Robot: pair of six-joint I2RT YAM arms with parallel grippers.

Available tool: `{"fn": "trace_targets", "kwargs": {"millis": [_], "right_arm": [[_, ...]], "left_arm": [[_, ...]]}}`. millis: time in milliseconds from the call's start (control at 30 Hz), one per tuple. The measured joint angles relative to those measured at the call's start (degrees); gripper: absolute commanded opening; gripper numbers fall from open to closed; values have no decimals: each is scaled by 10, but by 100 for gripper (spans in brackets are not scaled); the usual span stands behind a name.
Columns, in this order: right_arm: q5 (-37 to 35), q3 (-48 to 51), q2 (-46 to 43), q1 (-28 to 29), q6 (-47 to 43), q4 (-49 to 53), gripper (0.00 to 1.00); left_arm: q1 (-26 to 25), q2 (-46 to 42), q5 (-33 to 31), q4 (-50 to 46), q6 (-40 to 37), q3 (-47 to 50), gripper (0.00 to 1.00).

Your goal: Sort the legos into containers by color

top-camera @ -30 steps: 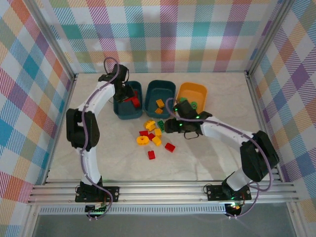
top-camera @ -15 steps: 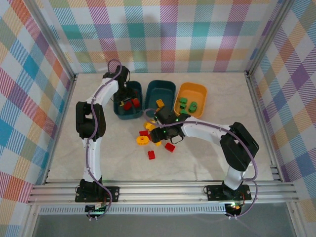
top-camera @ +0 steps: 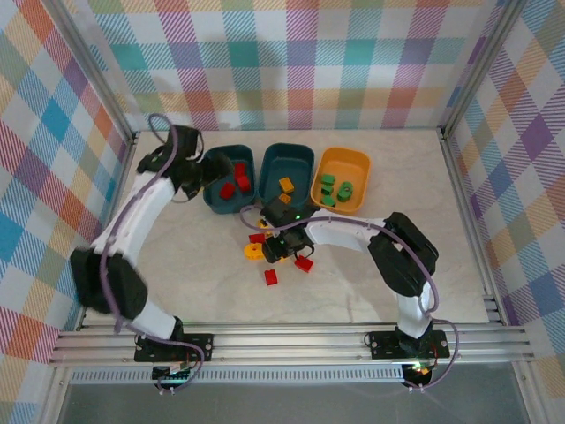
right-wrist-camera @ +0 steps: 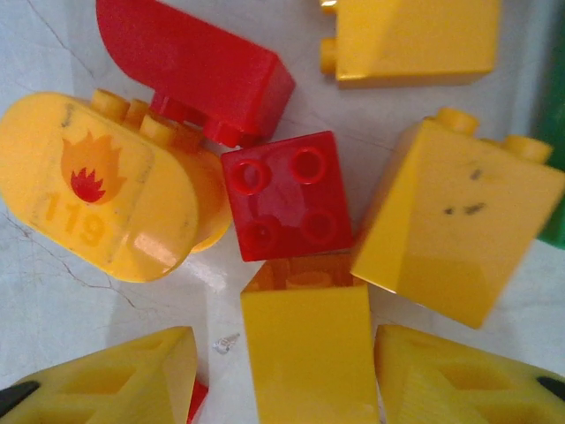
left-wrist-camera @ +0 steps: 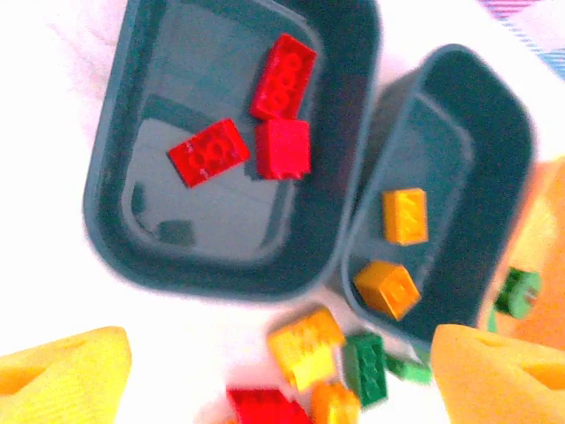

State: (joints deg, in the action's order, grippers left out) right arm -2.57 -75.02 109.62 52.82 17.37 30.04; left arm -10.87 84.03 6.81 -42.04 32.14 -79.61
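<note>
Now the right end effector (right-wrist-camera: 300, 389) stands open over the loose bricks (right-wrist-camera: 282, 203) on the pale counter (top-camera: 371, 283), and a small glossy yellow plastic brick (right-wrist-camera: 305, 344) lies just between its fingers (right-wrist-camera: 115, 380), apparently not squeezed yet; the left end effector (left-wrist-camera: 282, 380), open and empty, hovers over the dark teal plastic tubs (left-wrist-camera: 106, 221)

We saw a pale tabletop (top-camera: 397, 283) with a marble pattern and thin grey veins, closed in on three sides by plaid walls (top-camera: 291, 62) in teal, pink, yellow and purple. Slanting metal posts (top-camera: 93, 75) ran up the back corners. Grooved silver rails (top-camera: 291, 340) lined the near edge, with a dull grey surface (top-camera: 291, 397) just below them. The light was bright and even.
</note>
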Motion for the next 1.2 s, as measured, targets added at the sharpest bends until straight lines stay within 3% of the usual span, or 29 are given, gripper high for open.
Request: {"fn": "trace_targets", "kwargs": {"millis": [233,433,600,767,1000,1200], "right_arm": [[-12,-14,21,5,-3,15,32],[-32,-14,8,9,-5,23,29],[-56,-8,-60,8,-6,31,30],[-72,-35,-106,0,-28,40,30],[-59,-114,-69,-64,-46,41,30],[-42,-236,37,-146,-46,43,30]], "left_arm": [[1,-226,-3,-2,10,228,98],[1,-321,6,9,46,334,100],[-23,-336,34,95,109,423,100],[-84,-335,37,146,153,460,100],[-110,-341,28,173,179,484,100],[-112,-388,21,163,195,522,100]]}}
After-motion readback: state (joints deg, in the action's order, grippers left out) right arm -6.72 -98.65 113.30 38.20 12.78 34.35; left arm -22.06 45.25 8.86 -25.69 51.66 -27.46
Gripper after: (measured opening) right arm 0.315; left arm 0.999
